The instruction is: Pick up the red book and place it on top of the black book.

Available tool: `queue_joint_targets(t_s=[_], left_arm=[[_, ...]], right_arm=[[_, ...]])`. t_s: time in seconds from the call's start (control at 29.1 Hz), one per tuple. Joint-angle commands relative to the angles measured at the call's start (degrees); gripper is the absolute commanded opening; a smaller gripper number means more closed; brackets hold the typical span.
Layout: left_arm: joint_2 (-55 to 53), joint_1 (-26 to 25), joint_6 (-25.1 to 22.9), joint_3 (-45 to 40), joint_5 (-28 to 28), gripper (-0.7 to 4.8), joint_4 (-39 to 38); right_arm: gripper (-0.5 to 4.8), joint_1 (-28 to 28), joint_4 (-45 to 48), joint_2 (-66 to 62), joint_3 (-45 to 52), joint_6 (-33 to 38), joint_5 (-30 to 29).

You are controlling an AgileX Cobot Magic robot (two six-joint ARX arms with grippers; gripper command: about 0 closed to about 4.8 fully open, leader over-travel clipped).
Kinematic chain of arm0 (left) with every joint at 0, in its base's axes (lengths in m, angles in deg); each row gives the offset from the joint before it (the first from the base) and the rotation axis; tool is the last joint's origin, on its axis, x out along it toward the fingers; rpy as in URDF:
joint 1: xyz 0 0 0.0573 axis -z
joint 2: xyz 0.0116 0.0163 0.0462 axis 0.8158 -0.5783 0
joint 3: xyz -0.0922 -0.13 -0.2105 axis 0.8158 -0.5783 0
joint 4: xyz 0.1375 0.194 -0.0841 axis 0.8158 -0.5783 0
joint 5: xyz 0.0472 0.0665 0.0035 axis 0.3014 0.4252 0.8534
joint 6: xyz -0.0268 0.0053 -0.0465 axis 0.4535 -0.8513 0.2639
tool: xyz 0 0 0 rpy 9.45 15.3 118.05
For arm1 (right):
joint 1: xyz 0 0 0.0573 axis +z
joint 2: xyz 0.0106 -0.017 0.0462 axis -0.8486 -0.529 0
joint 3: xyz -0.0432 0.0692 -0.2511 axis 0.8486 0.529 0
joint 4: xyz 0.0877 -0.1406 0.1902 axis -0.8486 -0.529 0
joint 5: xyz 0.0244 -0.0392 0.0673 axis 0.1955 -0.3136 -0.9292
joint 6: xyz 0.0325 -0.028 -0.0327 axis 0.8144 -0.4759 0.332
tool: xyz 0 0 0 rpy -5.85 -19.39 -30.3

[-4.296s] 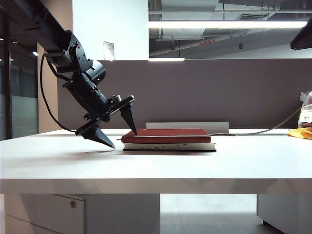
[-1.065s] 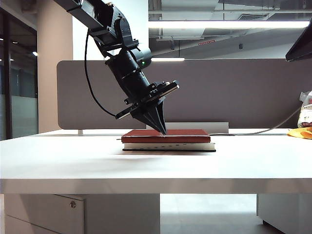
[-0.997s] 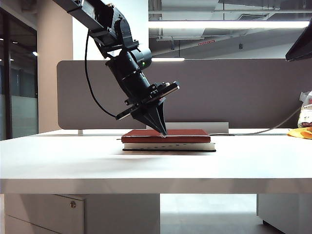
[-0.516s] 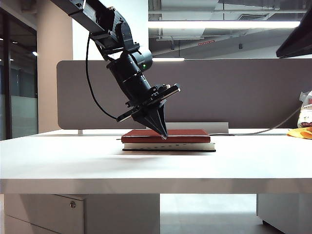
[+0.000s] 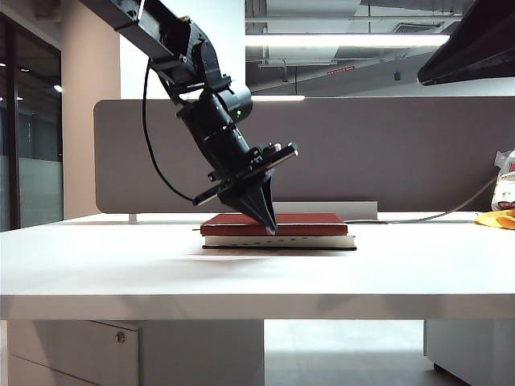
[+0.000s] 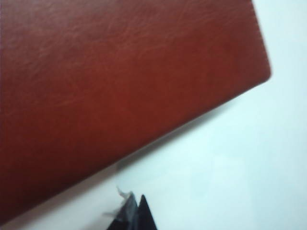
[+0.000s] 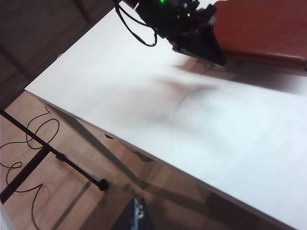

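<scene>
The red book [image 5: 278, 223] lies flat on the black book [image 5: 282, 241] mid-tabletop [image 5: 241, 273], the left gripper [image 5: 269, 227] closed and empty at its near edge, the right gripper [image 7: 138, 216], fingers together, raised off to the side, a grey partition [image 5: 386, 153] behind.

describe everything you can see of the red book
The red book is a thin, flat hardcover with a dark red-brown, leather-like cover and a rounded corner. It lies level on top of the black book, edges roughly lined up, near the middle of the white table. The shut left gripper has its tips down at the book's front edge; contact cannot be confirmed.
</scene>
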Motion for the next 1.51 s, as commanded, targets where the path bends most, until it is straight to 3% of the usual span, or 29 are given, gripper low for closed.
queue_joint_targets(t_s=[0.03,1.51], left_arm=[[-0.9,0.2,0.4,0.2,-0.2,-0.06,0.1],[-1.7,-1.4,1.8,0.3,-0.2,-0.06,8.7]], right_arm=[[-0.02,0.8,1.0,0.0,-0.4,0.1,1.0],[-0.02,0.6,1.0,0.0,-0.4,0.1,2.2]])
